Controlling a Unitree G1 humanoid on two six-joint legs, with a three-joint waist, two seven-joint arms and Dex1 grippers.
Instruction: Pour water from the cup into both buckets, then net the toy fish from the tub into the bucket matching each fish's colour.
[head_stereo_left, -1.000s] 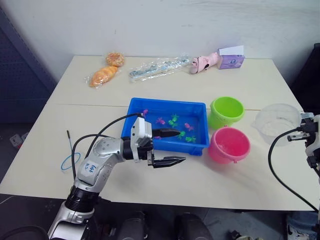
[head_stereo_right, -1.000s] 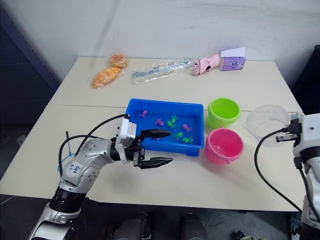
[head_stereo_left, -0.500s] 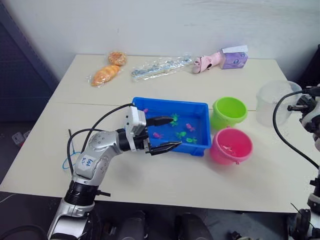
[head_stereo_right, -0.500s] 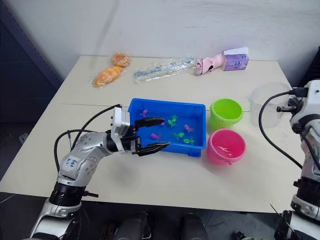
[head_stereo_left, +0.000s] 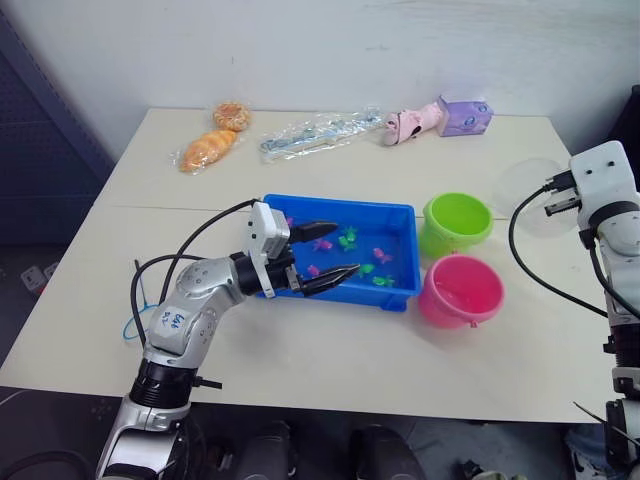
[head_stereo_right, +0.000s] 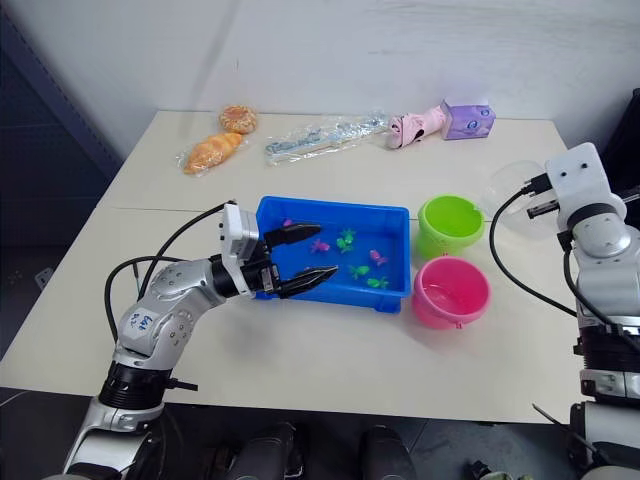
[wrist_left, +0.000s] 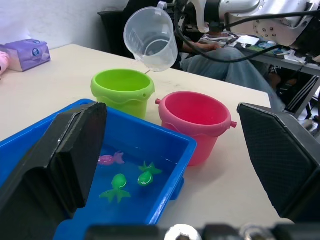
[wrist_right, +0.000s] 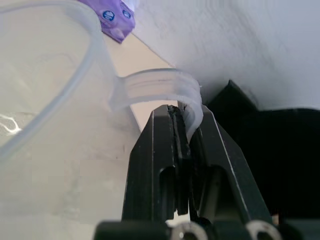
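Note:
The blue tub (head_stereo_left: 340, 206) sits mid-table with several small pink and green toy fish (wrist_left: 116, 184) in it. My left gripper (head_stereo_left: 345, 249) hangs open over the tub's left part, holding nothing. Right of the tub stand the lime green bucket (head_stereo_left: 456, 222) and, nearer to me, the pink bucket (head_stereo_left: 460, 290). The clear cup (wrist_left: 150, 37) is raised and tipped to the right of the green bucket. My right gripper (wrist_right: 184, 115) is shut on the cup's handle. The net (head_stereo_left: 128, 325) lies on the table's left side, partly behind my left arm's cable.
Along the far edge lie a bread roll (head_stereo_left: 208, 150), a bun (head_stereo_left: 232, 117), a clear plastic packet (head_stereo_left: 320, 133), a pink toy (head_stereo_left: 410, 122) and a purple tissue box (head_stereo_left: 463, 115). A seated person's legs (wrist_left: 225, 70) are just past the table's right side.
My right arm has lifted the cup and tipped it towards the green bucket. My left gripper, still open, has moved from the table in front of the tub to over it.

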